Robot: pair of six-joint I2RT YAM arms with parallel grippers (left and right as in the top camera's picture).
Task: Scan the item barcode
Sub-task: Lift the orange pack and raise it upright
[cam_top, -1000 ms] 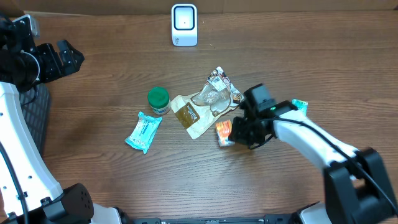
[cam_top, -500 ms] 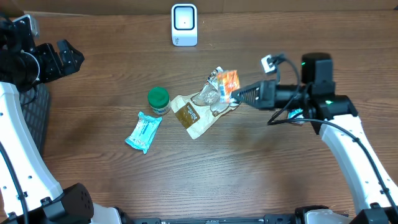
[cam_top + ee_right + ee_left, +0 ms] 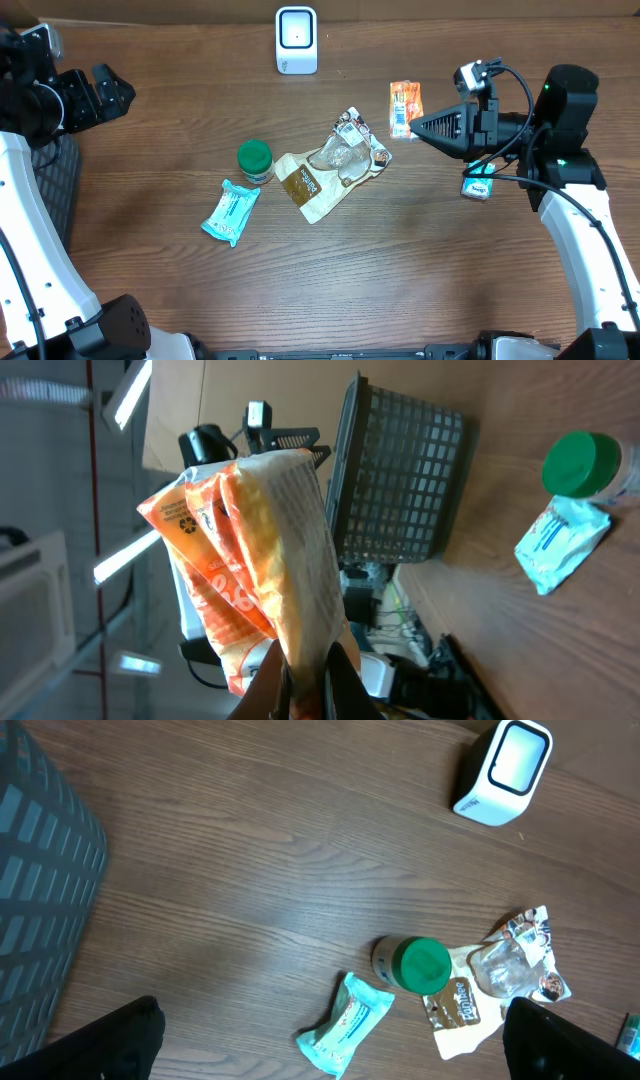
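Observation:
My right gripper is shut on an orange snack packet and holds it in the air right of the pile, well to the right of the white barcode scanner at the back edge. In the right wrist view the packet stands pinched between the fingers, its crimped edge facing the camera. My left gripper hangs open at the far left, away from the items. Its wrist view looks down on the scanner, with nothing between the fingers.
On the table lie a green-lidded jar, a teal packet and a brown-and-white pouch with a clear window. A small teal item lies under the right arm. A dark basket stands at the left edge.
My right gripper has lifted the orange packet off the table beside the pile and carried it up and to the right. The left arm has not moved.

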